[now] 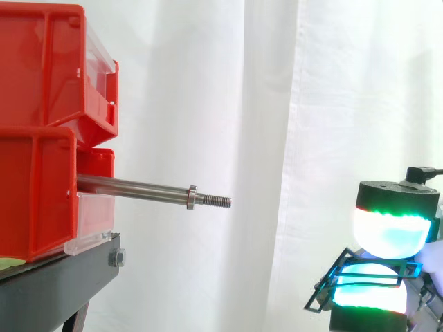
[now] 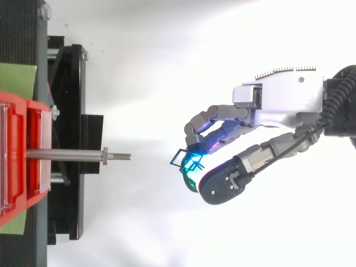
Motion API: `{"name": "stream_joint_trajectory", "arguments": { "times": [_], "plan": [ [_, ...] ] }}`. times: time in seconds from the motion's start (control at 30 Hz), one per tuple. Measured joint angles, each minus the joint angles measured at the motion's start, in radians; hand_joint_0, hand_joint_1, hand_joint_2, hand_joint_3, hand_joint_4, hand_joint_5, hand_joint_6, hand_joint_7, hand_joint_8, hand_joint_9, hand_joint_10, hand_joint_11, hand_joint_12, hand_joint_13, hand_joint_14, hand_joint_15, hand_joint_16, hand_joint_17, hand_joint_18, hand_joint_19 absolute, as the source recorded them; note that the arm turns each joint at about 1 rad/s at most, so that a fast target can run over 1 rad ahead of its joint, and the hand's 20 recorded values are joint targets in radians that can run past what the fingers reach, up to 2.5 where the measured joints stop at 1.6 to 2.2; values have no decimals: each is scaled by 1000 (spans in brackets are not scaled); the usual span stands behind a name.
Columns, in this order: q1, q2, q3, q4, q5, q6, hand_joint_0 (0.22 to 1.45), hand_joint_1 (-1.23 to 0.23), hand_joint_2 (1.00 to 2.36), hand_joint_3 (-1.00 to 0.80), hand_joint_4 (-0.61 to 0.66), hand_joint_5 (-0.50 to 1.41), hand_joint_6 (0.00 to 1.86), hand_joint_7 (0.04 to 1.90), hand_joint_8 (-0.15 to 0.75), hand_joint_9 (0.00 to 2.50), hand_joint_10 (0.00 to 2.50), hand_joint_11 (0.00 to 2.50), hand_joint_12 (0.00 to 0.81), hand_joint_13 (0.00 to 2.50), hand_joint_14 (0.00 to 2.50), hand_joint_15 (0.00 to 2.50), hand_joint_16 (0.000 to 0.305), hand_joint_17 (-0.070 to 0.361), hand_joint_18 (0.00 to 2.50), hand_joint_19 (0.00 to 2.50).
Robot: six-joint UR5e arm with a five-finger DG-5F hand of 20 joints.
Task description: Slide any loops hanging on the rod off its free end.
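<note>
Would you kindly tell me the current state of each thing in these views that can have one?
rod: level, jutting from the red bins, no loops on it.
loop: off the rod, pinched between the fingers, out beyond the free end.
hand: shut on the loop, apart from the rod.
red bins: stacked on the black stand.

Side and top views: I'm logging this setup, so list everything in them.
Bins: two, red, stacked at left.
Stand: one, black, under the bins.
Mat: one, green, beneath the bins.
Rod: one, silver, sticking level out of the bins, bare.
Loops: count unclear, dark, pinched in the hand, clear of the rod.
Curtain: one, white, behind.
Hand: one, grey and black, right of the rod's free end, fingers curled.
</note>
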Motion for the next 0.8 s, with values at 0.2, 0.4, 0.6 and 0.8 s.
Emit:
{"name": "stream_joint_trajectory", "arguments": {
  "times": [0.2, 0.4, 0.6, 0.8],
  "plan": [
    [0, 0, 0, 0, 0, 1, 616, -691, 1006, -438, 179, -157, 673, 1305, 264, 681, 0, 41, 287, 528, 0, 0, 44, 100, 505, 89],
    [-1, 0, 0, 0, 0, 1, 635, -826, 1005, -447, 170, -170, 685, 1293, 251, 652, 0, 38, 286, 512, 0, 0, 45, 101, 498, 78],
    [0, 0, 0, 1, 0, 1, 678, -884, 1000, -500, 160, -174, 701, 1263, 247, 644, 2, 37, 284, 514, 0, 0, 44, 100, 501, 54],
    [0, 0, 0, 1, 0, 1, 720, -896, 1000, -500, 150, -174, 708, 1245, 235, 627, 2, 22, 281, 510, 0, 0, 44, 99, 502, 29]
  ]
}}
